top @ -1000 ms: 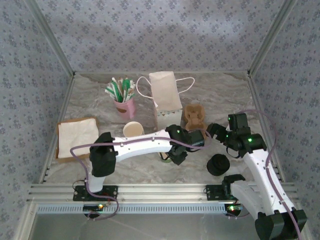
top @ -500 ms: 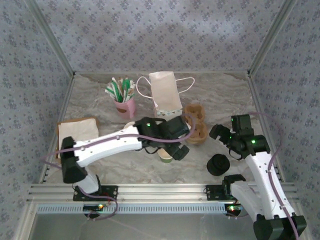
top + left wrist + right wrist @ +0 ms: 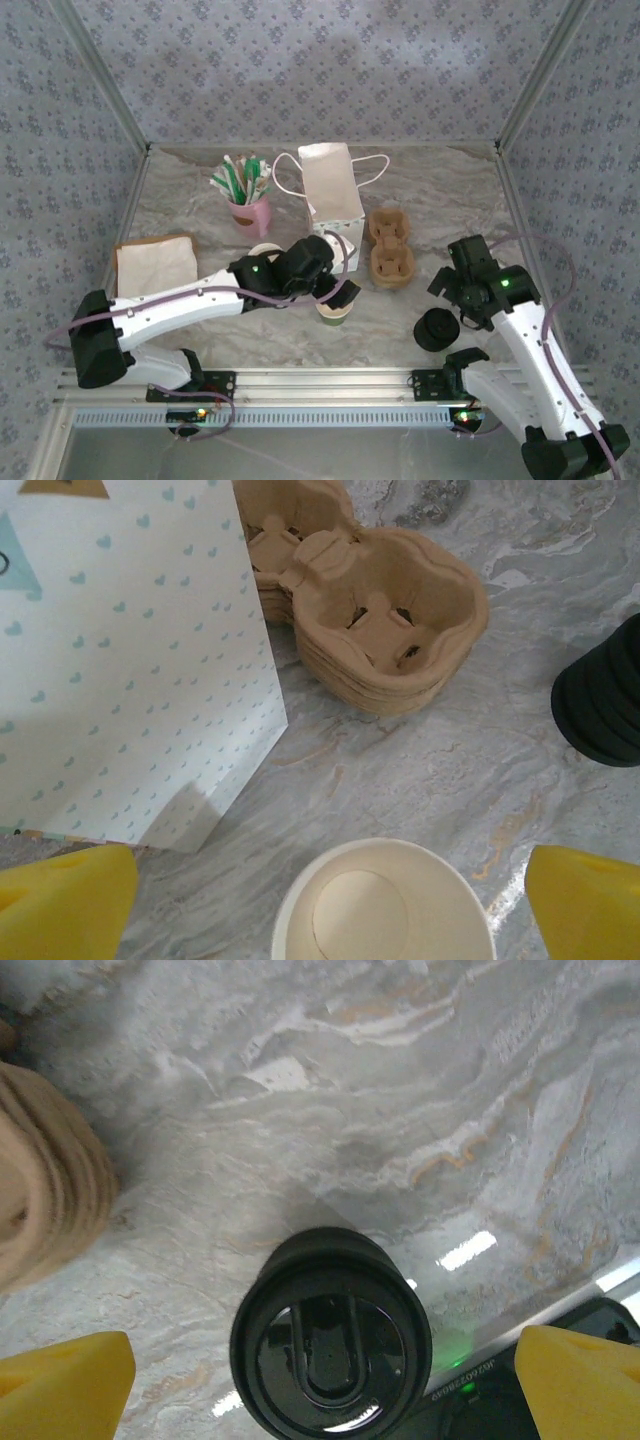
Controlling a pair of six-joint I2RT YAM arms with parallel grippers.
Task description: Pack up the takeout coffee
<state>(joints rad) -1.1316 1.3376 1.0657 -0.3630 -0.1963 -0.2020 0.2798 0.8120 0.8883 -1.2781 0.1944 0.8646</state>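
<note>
The takeout coffee is out of view. A single lidless paper cup (image 3: 335, 312) with a cream inside (image 3: 385, 912) stands on the marble table, in front of the white paper bag (image 3: 331, 190). My left gripper (image 3: 337, 290) hovers just above and behind this cup, open, with its yellow fingertips (image 3: 65, 905) wide apart on either side and not touching it. A stack of black lids (image 3: 437, 330) stands at the near right. My right gripper (image 3: 453, 300) is above the lid stack (image 3: 330, 1345), open, with nothing between its fingers.
Stacked cardboard cup carriers (image 3: 390, 246) lie right of the bag (image 3: 120, 650). Behind the left arm stands a stack of lidless cups (image 3: 262, 254). A pink holder of straws (image 3: 247, 208) is at the back left, and napkins (image 3: 155, 268) lie at the left.
My left gripper has opened and let go of the single cup, which now stands free. The left arm has risen. My right gripper has come closer to the lid stack.
</note>
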